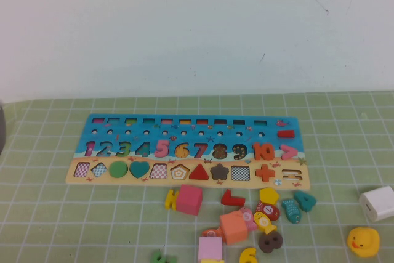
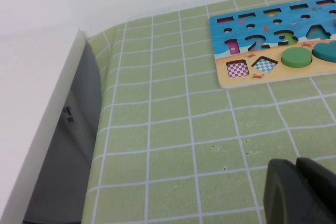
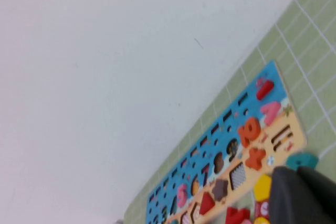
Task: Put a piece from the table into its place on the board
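The yellow number 6 (image 1: 248,255) is lying on the green checked mat (image 1: 61,214), at about 5 o'clock from the puzzle board (image 1: 184,149), down in the pile of loose pieces. The board's 6 slot (image 1: 182,150) is sitting empty between the pink 5 (image 1: 162,148) and the 7. No picking up is happening yet. Next, an arm probably needs to reach down for the 6.

The left gripper (image 2: 302,192) is hanging over bare mat, off the board's left end. The right gripper (image 3: 304,195) is hanging short of the board's right end. Both are shut, holding nothing.

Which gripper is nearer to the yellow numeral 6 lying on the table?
Right, probably. The right gripper hangs short of the loose pieces near the board's right end; the yellow 6 lies among them. The left gripper is over bare cloth off the board's left end.
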